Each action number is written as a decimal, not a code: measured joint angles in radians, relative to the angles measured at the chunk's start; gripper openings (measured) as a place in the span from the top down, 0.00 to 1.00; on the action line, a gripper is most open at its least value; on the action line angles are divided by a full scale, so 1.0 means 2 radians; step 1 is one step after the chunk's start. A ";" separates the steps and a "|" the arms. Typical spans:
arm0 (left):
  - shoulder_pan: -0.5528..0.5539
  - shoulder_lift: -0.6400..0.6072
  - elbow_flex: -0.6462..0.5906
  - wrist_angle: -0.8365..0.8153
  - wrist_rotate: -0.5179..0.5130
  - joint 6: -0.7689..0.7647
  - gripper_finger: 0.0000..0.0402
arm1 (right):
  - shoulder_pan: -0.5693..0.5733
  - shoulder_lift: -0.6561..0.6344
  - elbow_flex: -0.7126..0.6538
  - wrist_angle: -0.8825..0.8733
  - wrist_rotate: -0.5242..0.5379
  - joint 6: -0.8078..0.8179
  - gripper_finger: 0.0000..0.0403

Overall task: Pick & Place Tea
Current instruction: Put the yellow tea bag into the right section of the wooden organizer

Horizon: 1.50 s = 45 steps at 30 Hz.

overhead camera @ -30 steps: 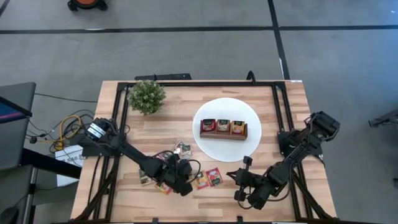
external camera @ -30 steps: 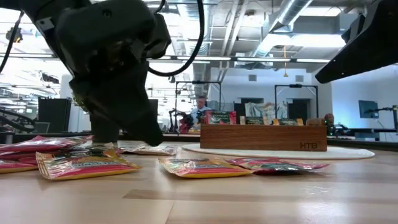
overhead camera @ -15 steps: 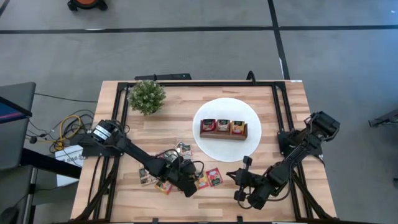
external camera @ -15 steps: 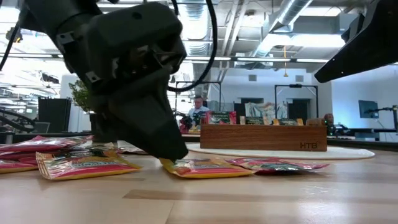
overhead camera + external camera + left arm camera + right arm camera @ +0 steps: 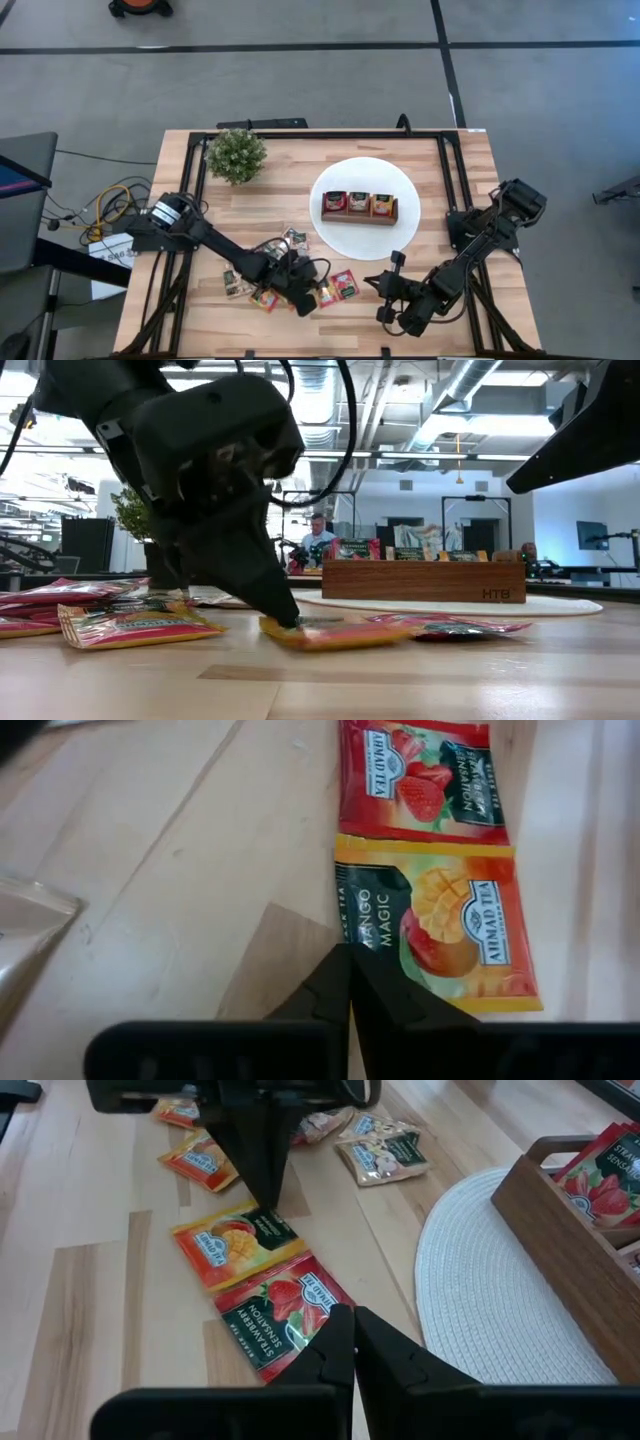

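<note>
Several tea sachets lie flat on the wooden table. An orange mango sachet (image 5: 326, 295) and a red strawberry sachet (image 5: 345, 284) sit side by side near the front; others (image 5: 240, 284) lie to their left. My left gripper (image 5: 309, 296) slants down onto the orange sachet's left edge, shut. My right gripper (image 5: 376, 286) hangs shut above the table just right of the red sachet (image 5: 275, 1315), with nothing in it. A wooden tray (image 5: 359, 206) holding sachets stands on a white plate (image 5: 365, 240). My left gripper has the orange sachet's edge (image 5: 352, 925) between its shut fingertips (image 5: 265, 1198), at the corner toward the plate. The fingers slant down from the table's left. The sachet (image 5: 325, 632) lies on the table, with only the edge at the fingertips raised a little.
A small green plant (image 5: 236, 155) stands at the far left corner. A black frame (image 5: 300, 133) runs round the table's edges. Bare wood lies between the sachets and the near edge. A person (image 5: 322, 532) shows in the room behind.
My left gripper has gone toward the table's right edge and down, from the sachets on the left to the orange sachet. Its fingers stood apart over that sachet's edge and have shut there. My right gripper has kept still.
</note>
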 joint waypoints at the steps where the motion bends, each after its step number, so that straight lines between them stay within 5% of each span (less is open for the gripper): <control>1: -0.002 -0.003 0.000 0.001 -0.008 0.006 1.00 | 0.000 0.000 0.000 0.000 0.000 0.000 1.00; 12: -0.035 -0.045 0.000 0.043 -0.089 0.081 1.00 | -0.020 0.014 0.000 0.054 -0.002 0.047 0.97; 16: -0.044 -0.046 0.000 0.056 -0.095 0.105 1.00 | -0.050 0.050 0.000 0.137 -0.066 0.029 0.83; 22: -0.047 -0.046 0.000 0.059 -0.094 0.112 1.00 | -0.097 0.103 -0.001 0.299 -0.152 -0.110 0.57; 26: -0.047 -0.047 0.000 0.057 -0.094 0.112 1.00 | -0.109 0.112 -0.001 0.350 -0.183 -0.170 0.48; 30: -0.047 -0.047 0.000 0.056 -0.094 0.112 1.00 | -0.109 0.115 0.000 0.355 -0.179 -0.184 0.58; 36: -0.046 -0.047 0.000 0.062 -0.098 0.093 1.00 | -0.108 0.115 0.000 0.356 -0.168 -0.196 0.95; 40: -0.046 -0.051 0.000 0.047 -0.102 0.088 0.95 | -0.095 0.096 0.000 0.315 -0.103 -0.184 0.98; 45: -0.054 -0.076 0.000 -0.015 -0.153 0.061 0.80 | -0.071 -0.010 -0.012 0.136 -0.019 -0.121 0.99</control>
